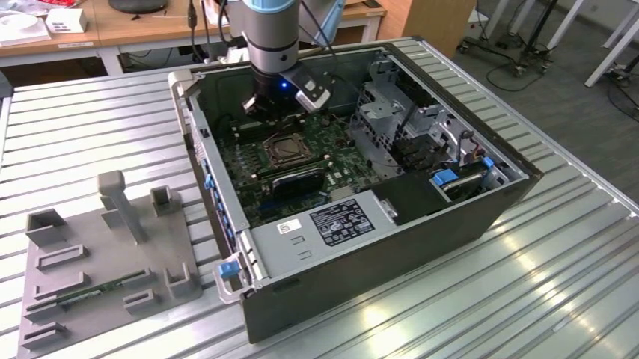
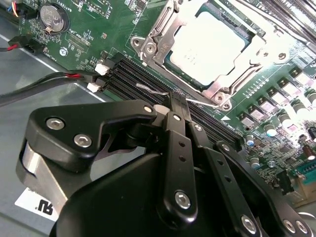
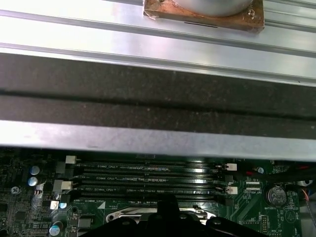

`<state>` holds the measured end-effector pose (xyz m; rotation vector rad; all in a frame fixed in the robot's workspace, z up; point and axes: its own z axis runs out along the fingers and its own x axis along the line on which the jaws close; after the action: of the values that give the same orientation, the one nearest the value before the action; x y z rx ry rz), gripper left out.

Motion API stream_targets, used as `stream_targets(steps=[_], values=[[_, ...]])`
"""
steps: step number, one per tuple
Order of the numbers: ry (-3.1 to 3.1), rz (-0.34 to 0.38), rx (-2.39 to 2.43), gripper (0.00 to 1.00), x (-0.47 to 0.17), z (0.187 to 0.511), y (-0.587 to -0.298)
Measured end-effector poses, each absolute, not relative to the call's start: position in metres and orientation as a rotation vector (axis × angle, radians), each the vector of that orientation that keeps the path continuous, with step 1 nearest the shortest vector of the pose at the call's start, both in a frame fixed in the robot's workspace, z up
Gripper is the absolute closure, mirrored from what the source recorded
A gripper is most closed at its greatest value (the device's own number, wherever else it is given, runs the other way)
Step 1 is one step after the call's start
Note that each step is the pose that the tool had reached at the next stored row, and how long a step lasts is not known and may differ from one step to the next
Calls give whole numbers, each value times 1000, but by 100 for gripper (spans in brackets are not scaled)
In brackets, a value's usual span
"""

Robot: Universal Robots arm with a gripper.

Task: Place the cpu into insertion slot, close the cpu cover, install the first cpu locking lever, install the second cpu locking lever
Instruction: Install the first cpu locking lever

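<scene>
Down low inside the open computer case point(image 1: 215, 191) with the gripper point(image 2: 177, 101), close under the case's metal rim point(image 3: 148, 140). Little room on that side; more on the other, toward the drive cage point(image 1: 384, 112), well apart from the gripper. Fingers point(image 2: 175, 138) pressed together at the tips, right over the long black memory slots point(image 2: 131, 74). Out from either side of the tips, a thin wire locking lever point(image 2: 150, 89); cannot tell whether pinched or merely touched. Just beyond the tips, the insertion slot point(image 1: 266, 148), with the cpu point(image 2: 210, 42) lying flat in it: square, pale silver on top, bright under the light. Over its edges, the cpu cover point(image 2: 153, 42), a silvery frame lying down around the chip, its square cut-out leaving the top bare. Off to one side of the gripper, red and black cables point(image 2: 44, 84) across grey metal, and a coin battery point(image 2: 52, 19) on the green board farther off.
</scene>
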<state>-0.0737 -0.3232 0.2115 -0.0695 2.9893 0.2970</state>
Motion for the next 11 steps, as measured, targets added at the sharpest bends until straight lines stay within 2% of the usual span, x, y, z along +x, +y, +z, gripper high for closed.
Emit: stream_targets(steps=[11], values=[[2989, 297, -70, 89, -72, 210, -322]])
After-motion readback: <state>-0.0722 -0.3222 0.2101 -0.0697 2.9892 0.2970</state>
